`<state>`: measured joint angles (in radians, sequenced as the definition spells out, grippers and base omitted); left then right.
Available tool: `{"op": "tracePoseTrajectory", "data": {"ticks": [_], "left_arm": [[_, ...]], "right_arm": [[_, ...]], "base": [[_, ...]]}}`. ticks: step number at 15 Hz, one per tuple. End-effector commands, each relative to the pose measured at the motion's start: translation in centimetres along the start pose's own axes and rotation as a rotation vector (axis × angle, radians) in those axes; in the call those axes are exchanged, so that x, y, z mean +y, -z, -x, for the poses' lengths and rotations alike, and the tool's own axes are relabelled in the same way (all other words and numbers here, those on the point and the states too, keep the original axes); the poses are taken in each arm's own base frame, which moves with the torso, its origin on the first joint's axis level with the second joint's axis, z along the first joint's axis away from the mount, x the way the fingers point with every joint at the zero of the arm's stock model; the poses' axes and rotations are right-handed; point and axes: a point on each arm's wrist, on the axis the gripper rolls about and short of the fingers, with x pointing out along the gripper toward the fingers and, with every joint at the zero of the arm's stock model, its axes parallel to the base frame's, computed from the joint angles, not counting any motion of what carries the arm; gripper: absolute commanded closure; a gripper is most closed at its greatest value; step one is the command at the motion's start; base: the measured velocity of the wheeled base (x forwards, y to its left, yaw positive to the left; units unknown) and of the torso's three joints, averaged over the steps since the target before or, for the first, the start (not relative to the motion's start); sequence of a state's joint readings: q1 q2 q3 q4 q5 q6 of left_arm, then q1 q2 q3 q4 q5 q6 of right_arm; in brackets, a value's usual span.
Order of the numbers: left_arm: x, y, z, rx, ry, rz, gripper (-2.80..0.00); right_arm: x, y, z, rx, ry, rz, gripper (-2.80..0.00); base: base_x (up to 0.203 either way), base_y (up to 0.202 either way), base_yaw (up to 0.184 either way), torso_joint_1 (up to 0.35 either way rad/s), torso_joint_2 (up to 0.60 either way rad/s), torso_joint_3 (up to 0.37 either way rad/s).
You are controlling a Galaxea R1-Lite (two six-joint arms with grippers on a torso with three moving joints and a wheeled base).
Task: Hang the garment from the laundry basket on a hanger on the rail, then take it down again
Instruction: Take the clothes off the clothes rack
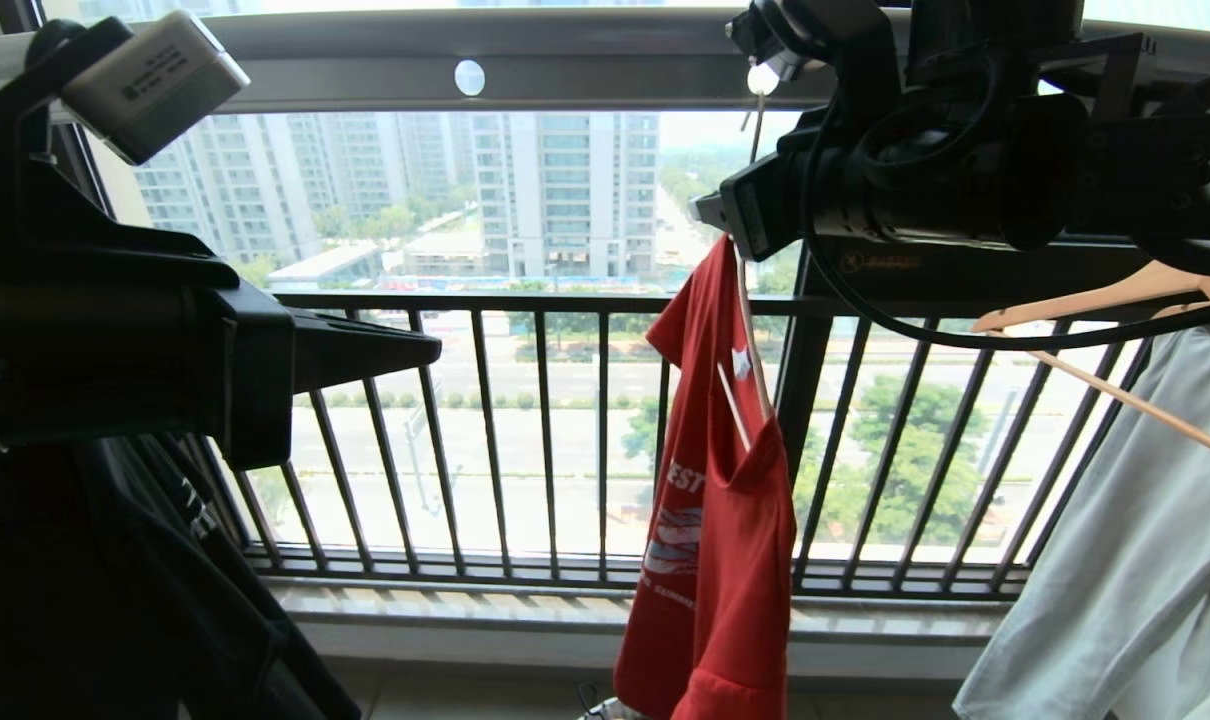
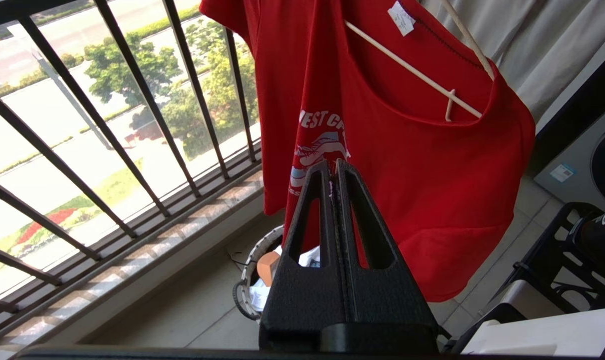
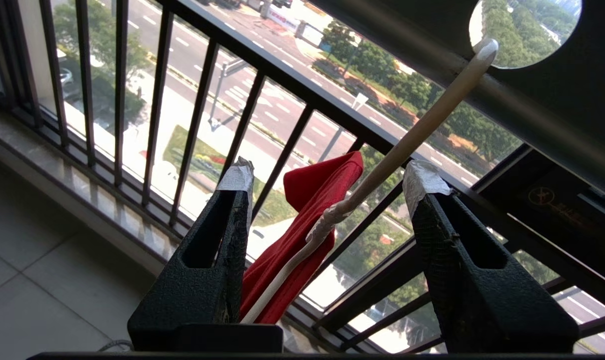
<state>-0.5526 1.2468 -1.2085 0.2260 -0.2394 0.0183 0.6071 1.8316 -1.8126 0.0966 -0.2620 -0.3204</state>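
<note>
Shirt (image 1: 720,520) hangs on the hanger (image 1: 750,340), whose hook sits in a round hole of the rail (image 1: 365,75), so the weight is on the bar, not on the robot. Right gripper (image 3: 327,185) is up by the hook stem with its jaws spread; the cream stem runs between the taped fingertips (image 3: 236,176) and appears to touch neither, though contact low on the stem is hard to rule out. That fits a release just after hooking on, or a pose ready to lift the hook out for the take-down. Left gripper (image 2: 335,165) is lower, in front of the shirt's chest print, jaws pressed together and empty; well clear of the cloth. Shirt hangs lopsided: one hanger arm crosses the neck opening, and the fabric bunches to one side in soft, matte red folds, white label showing at the collar. Hanger is thin, smooth and rod-like with small notch hooks, likely to swing. Basket (image 2: 250,280) stands on the tiled floor under the shirt, round, pale mesh rim, other items in it. Rail is flat grey metal.
</note>
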Motion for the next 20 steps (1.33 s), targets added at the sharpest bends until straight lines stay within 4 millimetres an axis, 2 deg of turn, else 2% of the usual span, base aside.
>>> {"op": "tracePoseTrajectory", "data": {"ticks": [1, 3, 4, 10, 13, 15, 18, 20], "left_arm": [[-0.1, 0.0, 0.2, -0.005, 0.002, -0.001, 0.00], [-0.1, -0.1, 0.4, -0.009, 0.001, -0.002, 0.00], [-0.1, -0.1, 0.4, -0.009, 0.001, -0.002, 0.00], [0.0, 0.0, 0.1, -0.002, 0.002, 0.000, 0.00], [-0.3, 0.2, -1.1, 0.011, 0.030, 0.015, 0.00], [-0.9, 0.4, -3.1, -0.031, 0.077, 0.064, 0.00], [-0.8, 2.4, -8.9, -0.045, 0.118, 0.089, 0.00], [-0.7, 3.2, -11.6, -0.057, 0.166, 0.134, 0.00]], "right_arm": [[0.3, 0.2, -1.0, -0.007, 0.025, 0.000, -2.80], [0.5, 0.4, -1.7, -0.014, 0.062, -0.002, -2.80], [0.5, 0.5, -1.8, -0.014, 0.061, -0.002, 0.00], [0.3, 0.2, -1.3, -0.022, 0.058, -0.005, 0.00], [0.1, -0.1, -1.0, -0.033, 0.044, -0.008, 0.00], [0.1, -0.1, -1.0, -0.035, 0.042, -0.010, 0.00], [0.2, -0.1, -0.8, -0.038, 0.034, -0.010, 0.00], [0.1, -0.4, -0.4, -0.047, 0.033, -0.012, 0.00]], "base": [[0.000, 0.000, 0.000, 0.000, 0.00, 0.000], [0.000, 0.000, 0.000, 0.000, 0.00, 0.000], [0.000, 0.000, 0.000, 0.000, 0.00, 0.000], [0.000, 0.000, 0.000, 0.000, 0.00, 0.000], [0.000, 0.000, 0.000, 0.000, 0.00, 0.000], [0.000, 0.000, 0.000, 0.000, 0.00, 0.000], [0.000, 0.000, 0.000, 0.000, 0.00, 0.000], [0.000, 0.000, 0.000, 0.000, 0.00, 0.000]]}}
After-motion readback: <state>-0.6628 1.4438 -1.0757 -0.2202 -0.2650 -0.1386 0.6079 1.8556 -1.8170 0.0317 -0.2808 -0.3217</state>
